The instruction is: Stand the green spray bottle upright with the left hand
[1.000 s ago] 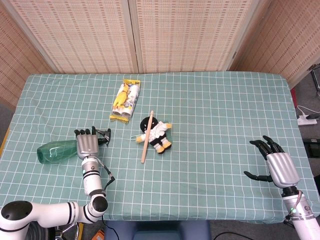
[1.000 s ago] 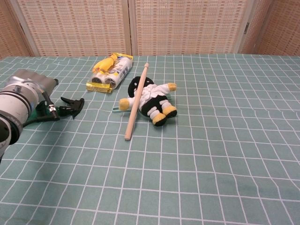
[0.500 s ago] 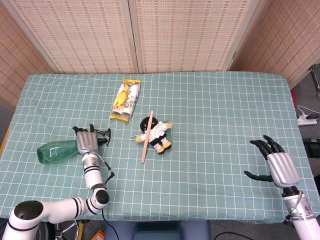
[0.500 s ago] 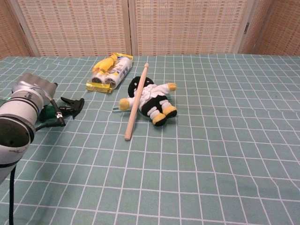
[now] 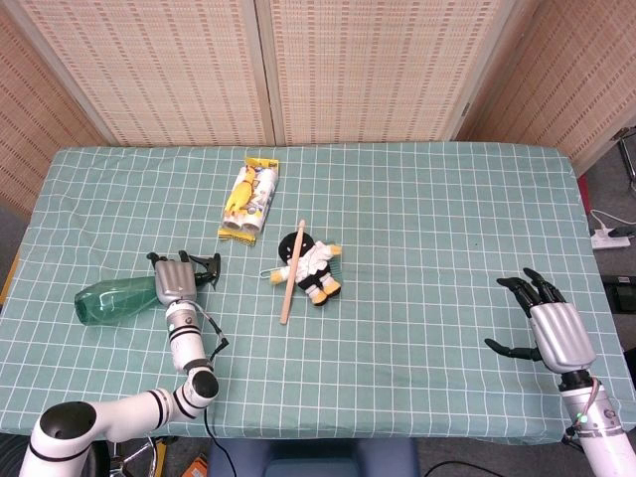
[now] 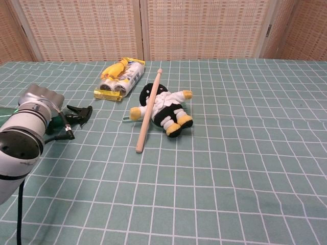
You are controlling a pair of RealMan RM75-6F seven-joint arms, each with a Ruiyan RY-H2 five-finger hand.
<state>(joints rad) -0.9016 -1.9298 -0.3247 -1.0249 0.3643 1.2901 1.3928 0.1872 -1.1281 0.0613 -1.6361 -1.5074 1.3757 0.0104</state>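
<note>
bottle: we've got the green spray bottle point(image 5: 111, 301) lying on its side near the left edge of the tabletop point(image 5: 427, 209); black trigger head point(image 6: 79, 113) points toward the middle
left robot hand point(image 5: 174, 283): sits over the bottle's neck end, fingers draped on it; we honestly can't tell if it's gripping
right robot hand point(image 5: 545, 323): way off on the right side, fingers spread, holding nothing
other stuff: plush doll point(image 5: 314, 264) with a wooden stick point(image 5: 292, 270) lying across it; yellow packet point(image 5: 249, 200) further back
</note>
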